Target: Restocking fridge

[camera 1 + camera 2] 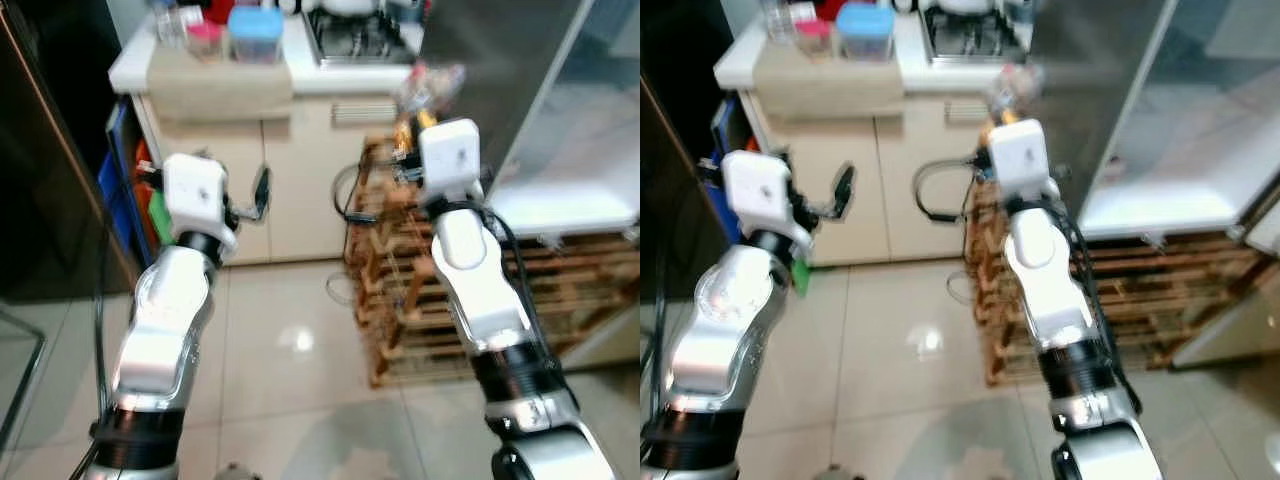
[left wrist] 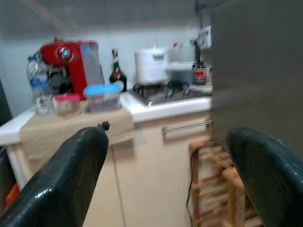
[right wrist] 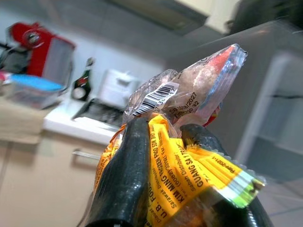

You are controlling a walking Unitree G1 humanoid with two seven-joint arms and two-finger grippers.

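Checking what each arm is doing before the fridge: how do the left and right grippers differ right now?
The left gripper is open and empty, its fingers spread apart; the right gripper is shut on a yellow-labelled food packet. The left is lower, facing the cabinet; the right is raised by the wooden rack. Both have black fingers.

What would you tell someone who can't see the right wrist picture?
The right gripper has its two black fingers closed on a yellow printed food packet with a clear plastic bag bunched above it. Behind, blurred, is a kitchen counter with a red machine, a dark bottle and a blue-lidded tub.
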